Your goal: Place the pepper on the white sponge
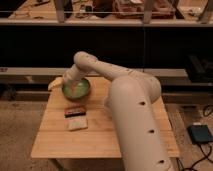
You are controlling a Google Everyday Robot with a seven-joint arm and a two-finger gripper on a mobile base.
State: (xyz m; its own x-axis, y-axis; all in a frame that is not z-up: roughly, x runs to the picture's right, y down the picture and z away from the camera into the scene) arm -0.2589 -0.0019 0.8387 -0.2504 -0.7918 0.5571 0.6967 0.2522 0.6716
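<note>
My gripper [73, 86] is at the far left of the wooden table [125, 145], open, well above the green bowl [84, 90]. The white sponge [77, 123] lies flat on the table in front of the bowl, a short way from the gripper. I cannot make out the pepper; it may be hidden in the bowl under the gripper.
A dark brown rectangular block [75, 110] lies between the bowl and the sponge. A pale yellow finger of my gripper hangs over the table's back left corner. My large white arm [130, 105] covers the table's middle right. A dark shelf unit stands behind.
</note>
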